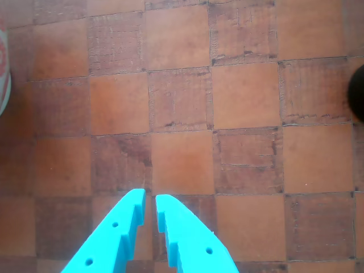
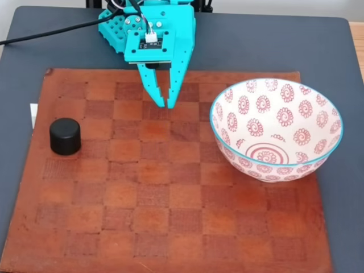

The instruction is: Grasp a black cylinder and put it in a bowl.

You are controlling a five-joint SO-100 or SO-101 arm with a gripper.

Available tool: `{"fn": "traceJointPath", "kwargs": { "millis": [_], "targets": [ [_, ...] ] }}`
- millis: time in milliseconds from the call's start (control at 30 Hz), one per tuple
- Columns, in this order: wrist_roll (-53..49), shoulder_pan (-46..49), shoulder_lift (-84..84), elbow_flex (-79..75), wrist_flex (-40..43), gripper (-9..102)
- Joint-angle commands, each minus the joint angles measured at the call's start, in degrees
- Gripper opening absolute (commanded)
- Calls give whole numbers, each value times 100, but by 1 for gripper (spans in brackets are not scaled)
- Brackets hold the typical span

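The gripper (image 2: 168, 106) hangs over the far edge of the brown checkered mat (image 2: 170, 227), tips pointing down and toward the camera in the fixed view; the jaws are nearly together, with only a narrow slit between the tips, and they hold nothing. In the wrist view the gripper (image 1: 149, 196) enters from the bottom edge with bare mat squares beneath it. The black cylinder (image 2: 65, 136) stands upright on its flat base on the mat, near the left edge in the fixed view, well apart from the jaws: to the left of them and somewhat nearer the camera. In the wrist view the black cylinder (image 1: 358, 99) appears as a dark sliver at the right edge, so the sides are reversed between the two views. Its axis is vertical and its outline round, so no approach direction around it is favoured. The bowl (image 2: 318, 162) rests upright on the mat on the opposite side, right of the jaws in the fixed view, its rim open upward and its interior empty; the bowl (image 1: 3, 74) shows at the left edge of the wrist view. Judged from this layout, the coming move requires opening the jaws, swinging them toward the cylinder and lowering them astride it. The mat lies on a dark tabletop (image 2: 341, 51).
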Motion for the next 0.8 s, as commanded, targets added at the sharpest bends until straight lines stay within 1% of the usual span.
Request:
{"fn": "traceJointPath", "kwargs": {
  "millis": [0,767],
  "targets": [
    [-35,44,97,-26,-70,0],
    [-35,44,97,-114,-53,0]
  ]
}}
